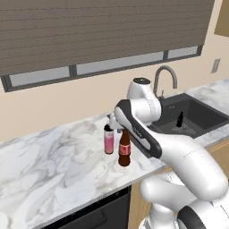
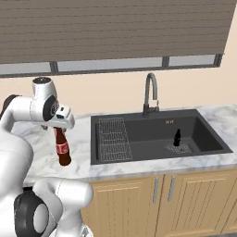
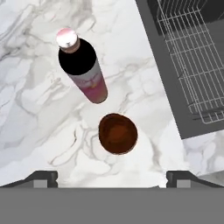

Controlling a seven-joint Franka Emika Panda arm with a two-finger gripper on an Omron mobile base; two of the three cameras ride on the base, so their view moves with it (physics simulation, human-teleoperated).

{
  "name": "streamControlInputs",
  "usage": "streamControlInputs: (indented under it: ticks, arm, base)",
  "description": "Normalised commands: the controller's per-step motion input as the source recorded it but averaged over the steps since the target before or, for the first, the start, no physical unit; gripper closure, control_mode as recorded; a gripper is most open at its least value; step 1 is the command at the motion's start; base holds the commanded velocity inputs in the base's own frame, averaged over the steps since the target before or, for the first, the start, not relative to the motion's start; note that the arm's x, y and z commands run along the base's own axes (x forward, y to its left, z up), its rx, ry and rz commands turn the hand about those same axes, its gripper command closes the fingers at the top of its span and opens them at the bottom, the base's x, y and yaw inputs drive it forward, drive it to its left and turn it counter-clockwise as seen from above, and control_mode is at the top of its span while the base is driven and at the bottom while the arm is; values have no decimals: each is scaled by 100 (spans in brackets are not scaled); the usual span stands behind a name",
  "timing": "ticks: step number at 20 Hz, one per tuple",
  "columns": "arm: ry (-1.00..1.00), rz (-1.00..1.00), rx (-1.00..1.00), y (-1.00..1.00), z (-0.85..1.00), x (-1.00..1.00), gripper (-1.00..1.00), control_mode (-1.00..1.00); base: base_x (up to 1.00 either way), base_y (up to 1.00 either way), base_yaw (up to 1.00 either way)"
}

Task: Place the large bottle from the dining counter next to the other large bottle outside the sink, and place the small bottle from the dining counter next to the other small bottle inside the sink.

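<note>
We judge the step in hand to be letting go of the brown bottle [image 1: 124, 152] beside the pink bottle [image 1: 108, 141] and lifting clear. The brown bottle stands on the table [image 1: 53, 165], directly below the fingers [image 3: 112, 177], and the pink bottle stands just beyond it, close by but with a strip of marble showing between them in the hand view. The fingers are spread wide: their two dark tips sit far out to either side of the brown cap [image 3: 117, 133], touching nothing.

To do this well, we would rise straight up along the bottle's own axis and keep the spread as it is. Any sideways drift risks clipping the neck, and a tall, narrow bottle with a small base tips easily. A knock toward the far side would also send it into the pink bottle. Only once the tips are well above the cap should we swing away.

The brown bottle's long axis is vertical, cap up and base on the marble, so from above we see little but its round top. The pink bottle is upright too, its cap toward us and its body only seeming to lean because of the camera's angle.

The sink [image 2: 139, 121] lies off to one side of the fingers, with a small dark bottle [image 2: 177, 137] standing near its drain. The second small bottle remains to be fetched.
</note>
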Motion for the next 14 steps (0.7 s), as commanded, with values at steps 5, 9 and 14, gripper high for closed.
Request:
streamControlInputs:
  ticks: [5, 9, 14]
  arm:
    - [0, 0, 0, 0, 34, -75, -100, -100]
    - [3, 0, 0, -17, 43, -72, -100, -100]
    - [9, 0, 0, -18, 59, -68, -100, -100]
  base:
    - [0, 0, 0]
    - [0, 0, 0]
    - [0, 0, 0]
